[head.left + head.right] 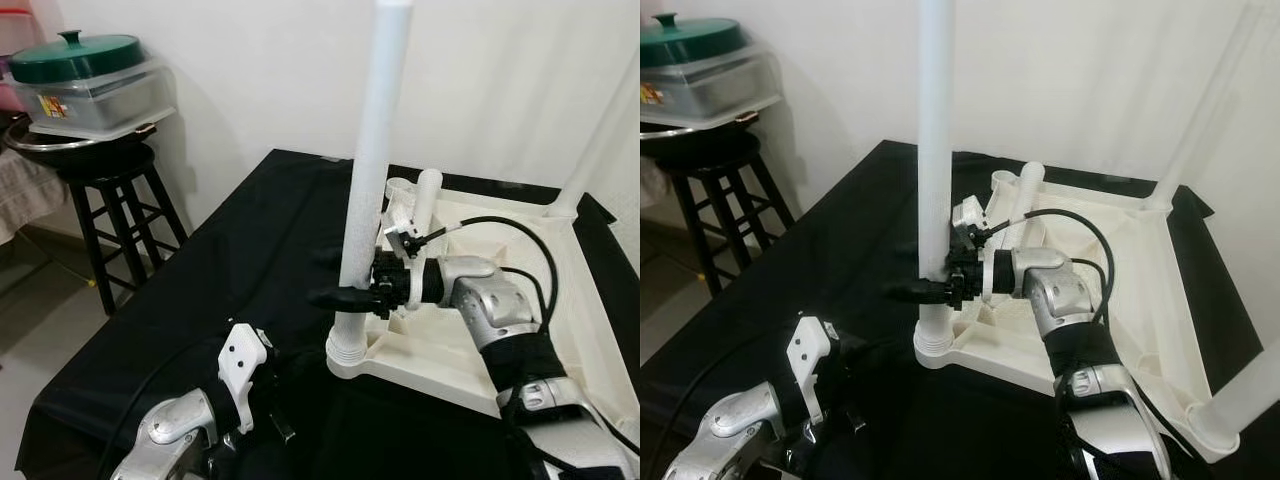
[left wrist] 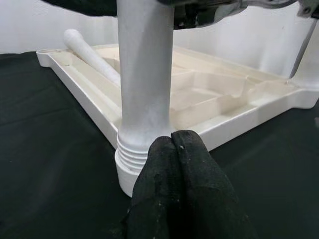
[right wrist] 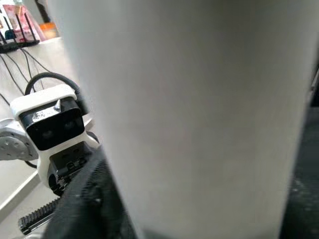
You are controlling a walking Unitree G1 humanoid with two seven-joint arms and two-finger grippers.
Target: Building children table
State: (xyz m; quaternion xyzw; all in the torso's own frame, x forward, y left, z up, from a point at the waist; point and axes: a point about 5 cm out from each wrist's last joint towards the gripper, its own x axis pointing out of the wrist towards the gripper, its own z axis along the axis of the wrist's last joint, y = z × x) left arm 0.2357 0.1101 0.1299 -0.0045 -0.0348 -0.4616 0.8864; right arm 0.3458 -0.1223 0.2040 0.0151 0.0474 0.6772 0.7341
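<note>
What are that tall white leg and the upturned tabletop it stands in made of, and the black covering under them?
The table leg looks like matte white moulded plastic: smooth tube, ribbed screw rings at its foot. The tabletop, cream-white with moulded ribs and compartments on its underside, also seems plastic, slightly glossier. The black cloth looks like soft fabric, judging by its folds and dull surface.

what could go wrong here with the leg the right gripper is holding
The right gripper grips the upright white table leg low down, so the tall part above could tilt and cross-thread in the corner socket. The upturned tabletop lies on loose black cloth and might slide. The left gripper, shut, touches nothing.
</note>
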